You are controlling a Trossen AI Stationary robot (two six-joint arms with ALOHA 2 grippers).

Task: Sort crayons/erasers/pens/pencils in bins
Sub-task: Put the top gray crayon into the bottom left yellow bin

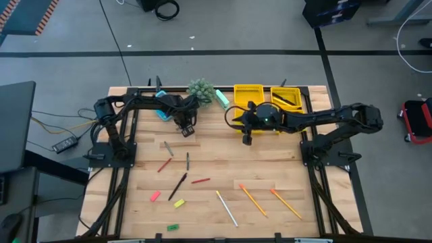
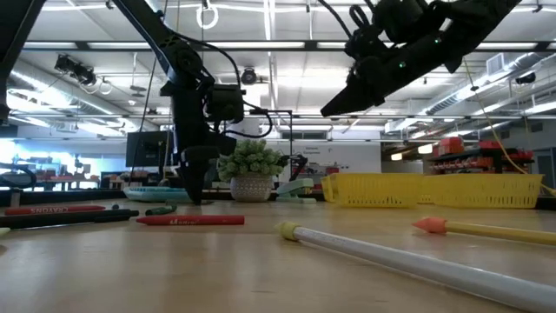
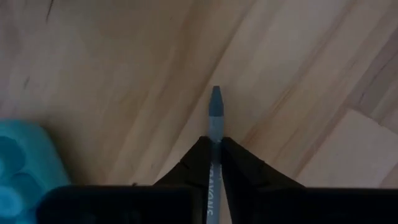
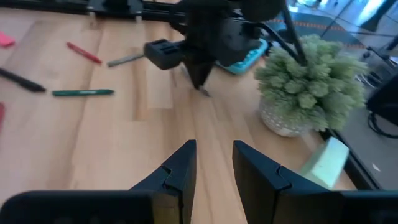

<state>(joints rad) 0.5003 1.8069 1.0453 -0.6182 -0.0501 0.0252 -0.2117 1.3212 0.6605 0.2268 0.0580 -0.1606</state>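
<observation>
My left gripper point(image 1: 185, 129) stands at the table's far left, near side of the potted plant, pointing down, shut on a grey-blue crayon point(image 3: 215, 106). My right gripper point(image 1: 248, 138) hovers open with nothing between its fingers, just in front of two yellow bins point(image 1: 248, 89) point(image 1: 291, 90) at the far edge. Lying flat on the wood nearer the front are red crayons point(image 1: 200, 181) point(image 1: 164, 165), a green pen point(image 1: 187, 160), a black pen point(image 1: 177, 185), a whitish pencil point(image 1: 226, 208), two orange pencils point(image 1: 253, 200) point(image 1: 285, 202), and pink point(image 1: 155, 196), yellow point(image 1: 179, 202) and green point(image 1: 173, 227) erasers. My left gripper pinches the crayon's paper-wrapped shaft point(image 3: 214, 132) between its two fingers, a little behind the pointed end. The fingers come from above, pointing down. The pointed end point(image 3: 216, 96) sticks out past the fingertips over the wood; whether the crayon is clear of the table I cannot tell.
A potted plant point(image 1: 201, 89), a teal calculator point(image 1: 162, 111) and a pale green block point(image 1: 223, 102) crowd the far edge beside my left gripper. A grey stick point(image 1: 167, 148) lies just in front of it. Black arm frames point(image 1: 115, 158) point(image 1: 324, 158) flank the table.
</observation>
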